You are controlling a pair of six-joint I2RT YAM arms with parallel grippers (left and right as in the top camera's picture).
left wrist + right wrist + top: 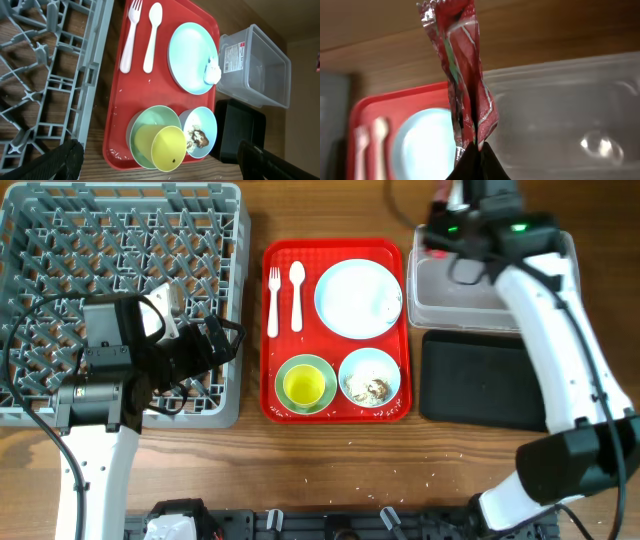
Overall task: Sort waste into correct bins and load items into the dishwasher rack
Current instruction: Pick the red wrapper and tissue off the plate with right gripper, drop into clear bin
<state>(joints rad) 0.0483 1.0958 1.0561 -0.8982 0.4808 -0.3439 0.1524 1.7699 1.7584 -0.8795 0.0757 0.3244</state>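
My right gripper (pixel 477 148) is shut on the red crinkled wrapper (pixel 465 60) and holds it above the clear tub (pixel 560 115), near its left edge; in the overhead view this gripper (pixel 443 225) hangs over the tub (pixel 495 295). The black tray (pixel 480 375) lies in front of the tub. The white plate (pixel 355 298) carries the crumpled napkin (pixel 389 308). The fork (pixel 273 300) and spoon (pixel 297 292) lie beside it. The yellow cup (pixel 167 147) sits in the green bowl (pixel 150 122). The blue bowl (pixel 200 131) holds food scraps. My left gripper (pixel 159 152) is open and empty, over the right part of the rack (pixel 120 300).
All the dishes sit on a red tray (pixel 335 412) in the middle of the wooden table. A few rice grains lie on the table in front of it (pixel 430 475). My right arm crosses over the black tray's right side.
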